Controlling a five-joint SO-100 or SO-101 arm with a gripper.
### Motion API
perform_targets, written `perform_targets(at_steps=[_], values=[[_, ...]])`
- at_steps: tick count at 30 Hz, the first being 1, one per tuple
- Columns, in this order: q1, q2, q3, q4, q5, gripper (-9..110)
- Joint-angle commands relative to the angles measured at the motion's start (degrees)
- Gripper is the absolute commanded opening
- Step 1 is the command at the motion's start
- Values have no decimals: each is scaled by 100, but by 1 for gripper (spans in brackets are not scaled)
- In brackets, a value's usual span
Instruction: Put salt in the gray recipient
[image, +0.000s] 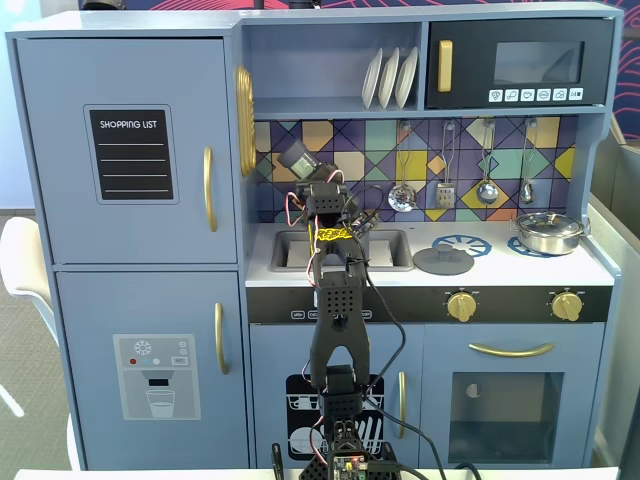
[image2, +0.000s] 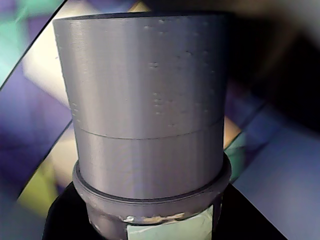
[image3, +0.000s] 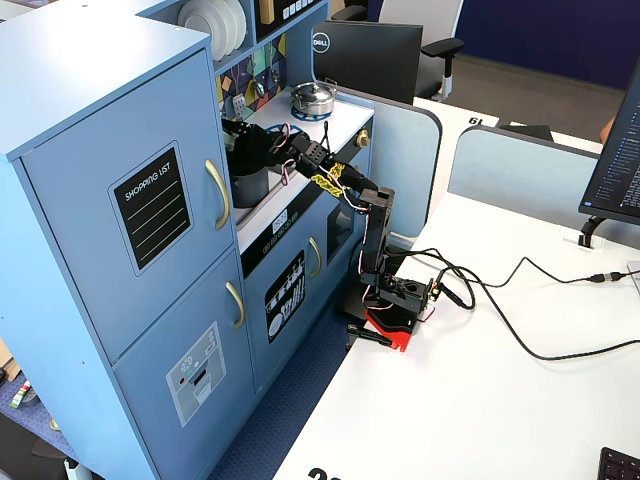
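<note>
A grey cylindrical salt shaker (image2: 150, 115) fills the wrist view, its base clamped between my black jaws at the bottom edge. My gripper (image2: 159, 225) is shut on it. In a fixed view the gripper (image: 298, 163) holds the shaker (image: 297, 158) up in front of the mosaic backsplash, above the sink (image: 385, 262). The gray recipient, a shiny metal pot (image: 548, 232), stands on the right burner of the toy stove, well right of the gripper. In the other fixed view the gripper (image3: 238, 138) is inside the kitchen niche and the pot (image3: 313, 97) is farther back.
A grey round lid (image: 443, 262) lies on the counter between sink and pot. Utensils (image: 487, 190) hang on the backsplash above the stove. A shelf with plates (image: 390, 78) and a microwave (image: 520, 62) close the niche above.
</note>
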Motion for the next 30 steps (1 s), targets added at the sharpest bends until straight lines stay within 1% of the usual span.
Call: perform_targets(at_steps=[1,3,7,10,14,18,20,23,26,30], values=[[26,413,-193,-976,-809,0],[158,387,-475,-659,-1485,0],[580,483,-879,299,-3480,0],[1257,580,-1160,932,-5326,0],[2373,615,-1450,1705,-8587,0],[3753,677,-1063,1749,-10978,1],[4342,650,-940,1204,-11795,2],[4922,369,-905,378,-12885,0],[5361,88,-598,-545,-13368,0],[5590,-176,-193,-1222,-13623,0]])
